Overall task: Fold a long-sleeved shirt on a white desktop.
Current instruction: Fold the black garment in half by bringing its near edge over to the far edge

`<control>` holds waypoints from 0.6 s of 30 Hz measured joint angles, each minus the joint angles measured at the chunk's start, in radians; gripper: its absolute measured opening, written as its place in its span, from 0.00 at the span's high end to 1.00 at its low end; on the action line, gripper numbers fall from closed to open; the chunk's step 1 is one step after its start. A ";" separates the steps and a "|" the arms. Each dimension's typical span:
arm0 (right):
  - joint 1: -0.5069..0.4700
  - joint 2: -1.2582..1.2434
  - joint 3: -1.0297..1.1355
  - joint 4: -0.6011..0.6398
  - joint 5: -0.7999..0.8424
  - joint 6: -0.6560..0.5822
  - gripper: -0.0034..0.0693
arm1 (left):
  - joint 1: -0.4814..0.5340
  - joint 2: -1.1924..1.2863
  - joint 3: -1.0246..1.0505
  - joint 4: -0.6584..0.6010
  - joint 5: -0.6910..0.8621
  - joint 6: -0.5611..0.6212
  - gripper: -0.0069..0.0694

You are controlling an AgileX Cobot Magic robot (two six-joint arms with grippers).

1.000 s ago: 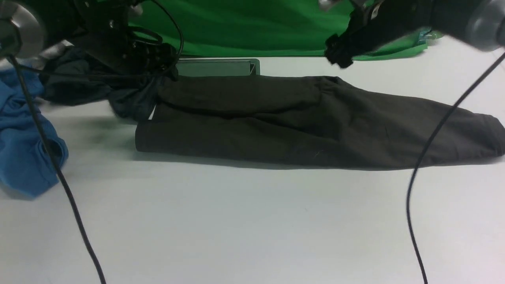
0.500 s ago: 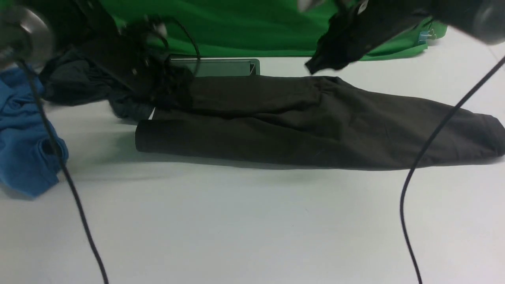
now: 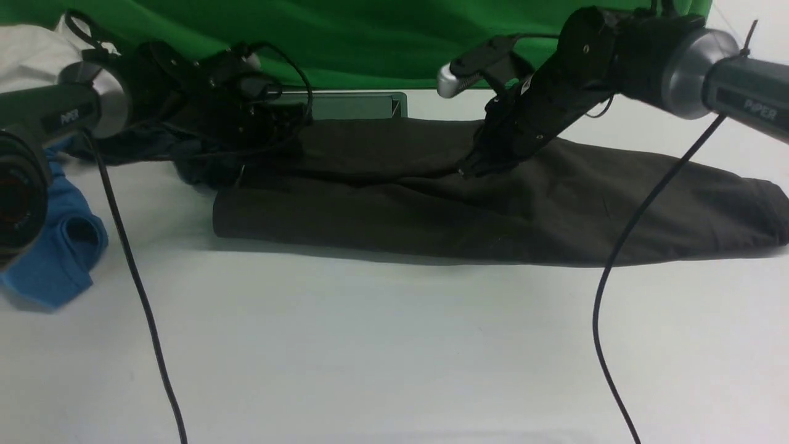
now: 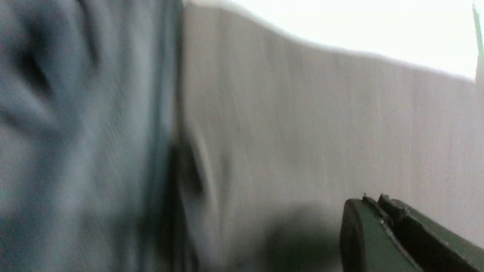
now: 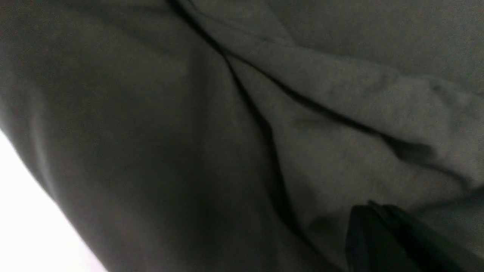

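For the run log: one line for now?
left end effector: shut, left end of shirt | right end effector: shut, shirt middle

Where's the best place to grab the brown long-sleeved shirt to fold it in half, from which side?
Probably the right end, from the right and above: the long-sleeved shirt lies flat as a long band, that end free on bare white desktop, the left crowded by the slate-grey garment.
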 joint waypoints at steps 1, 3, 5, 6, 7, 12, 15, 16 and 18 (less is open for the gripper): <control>0.000 0.000 0.000 0.000 -0.003 0.000 0.92 | 0.000 0.001 -0.005 -0.009 -0.038 -0.005 0.86; 0.000 0.000 0.000 0.000 -0.013 0.000 0.92 | 0.002 0.002 -0.035 -0.022 -0.094 -0.006 0.82; -0.001 0.000 0.000 -0.001 0.002 0.000 0.92 | 0.010 0.002 -0.083 -0.014 -0.050 0.001 0.77; -0.002 0.000 0.000 -0.002 0.011 0.000 0.92 | 0.011 0.002 -0.096 -0.007 -0.026 0.000 0.76; -0.011 -0.005 -0.002 -0.012 0.070 0.003 0.91 | 0.022 -0.002 -0.165 0.043 0.130 -0.007 0.69; -0.079 -0.079 -0.003 -0.025 0.115 0.108 0.79 | 0.040 -0.053 -0.245 0.250 0.466 -0.086 0.49; -0.143 -0.156 -0.003 -0.026 0.092 0.168 0.64 | 0.059 -0.110 -0.250 0.376 0.579 -0.133 0.39; -0.194 -0.209 -0.006 -0.030 0.085 0.197 0.50 | 0.074 -0.145 -0.249 0.412 0.621 -0.154 0.33; -0.254 -0.289 0.004 -0.034 0.072 0.244 0.32 | 0.104 -0.209 -0.208 0.436 0.668 -0.174 0.27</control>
